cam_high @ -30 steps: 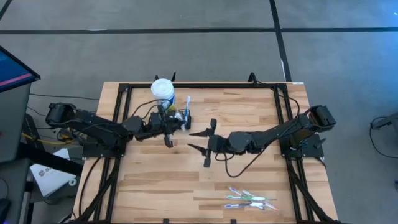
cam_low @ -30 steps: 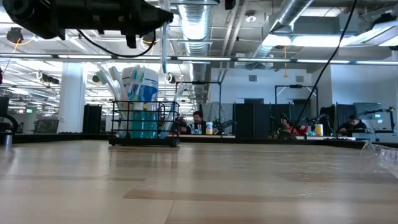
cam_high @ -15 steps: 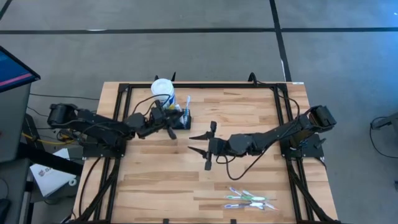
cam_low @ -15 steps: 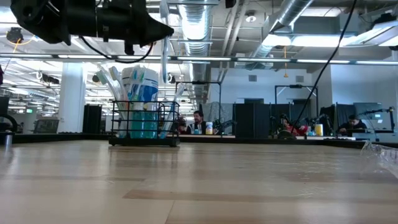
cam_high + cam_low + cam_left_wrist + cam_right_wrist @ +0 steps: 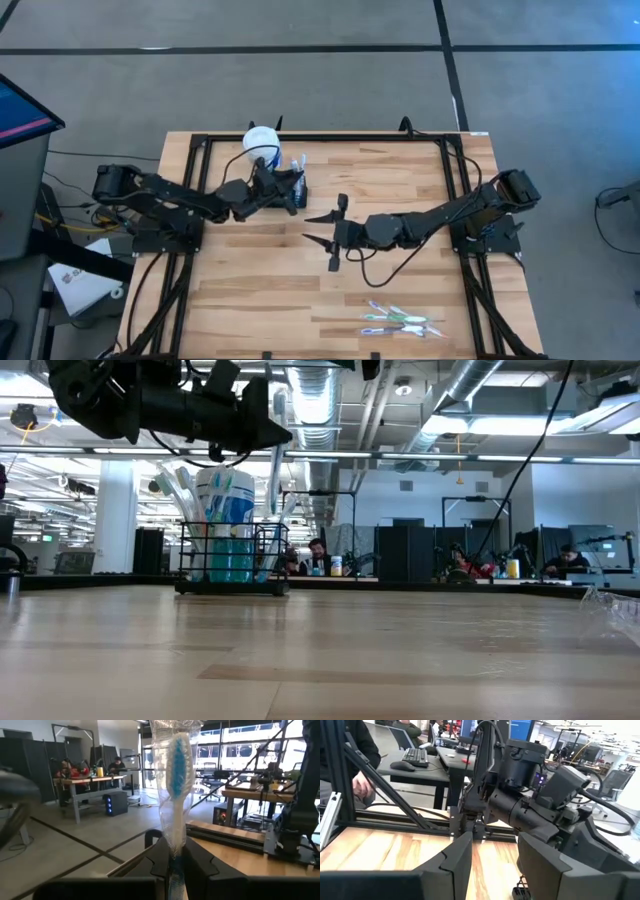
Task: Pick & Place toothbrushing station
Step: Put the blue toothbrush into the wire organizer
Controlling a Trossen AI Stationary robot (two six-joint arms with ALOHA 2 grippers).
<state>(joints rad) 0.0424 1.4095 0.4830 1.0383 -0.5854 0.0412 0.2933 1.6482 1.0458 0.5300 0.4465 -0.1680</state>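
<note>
The toothbrushing station, a black wire caddy (image 5: 232,560) (image 5: 297,186), stands on its base at the far left of the table, with brushes upright in it. A white blue-labelled tub (image 5: 262,140) stands just behind it. My left gripper (image 5: 291,192) (image 5: 280,434) hovers above the caddy, shut on a toothbrush (image 5: 174,775) in a clear wrapper. My right gripper (image 5: 320,228) (image 5: 495,855) waits open at mid-table, holding nothing. My left gripper pinches the wrapped toothbrush's handle (image 5: 174,861) between its two fingers. The fingers (image 5: 161,860) point level and lie across the brush. The brush (image 5: 276,455) stands upright, blue bristle head (image 5: 176,760) up, lifted clear above the caddy.
Several wrapped toothbrushes (image 5: 402,320) lie near the table's front right. A black frame (image 5: 330,137) runs round the table's edges. Bare wood lies between the caddy and the loose brushes. People sit at desks in the room beyond.
My left gripper has gone toward the far edge and a little right, sinking slightly and turning, and now hangs over the caddy. The upright toothbrush has travelled with it. My right arm has kept still.
</note>
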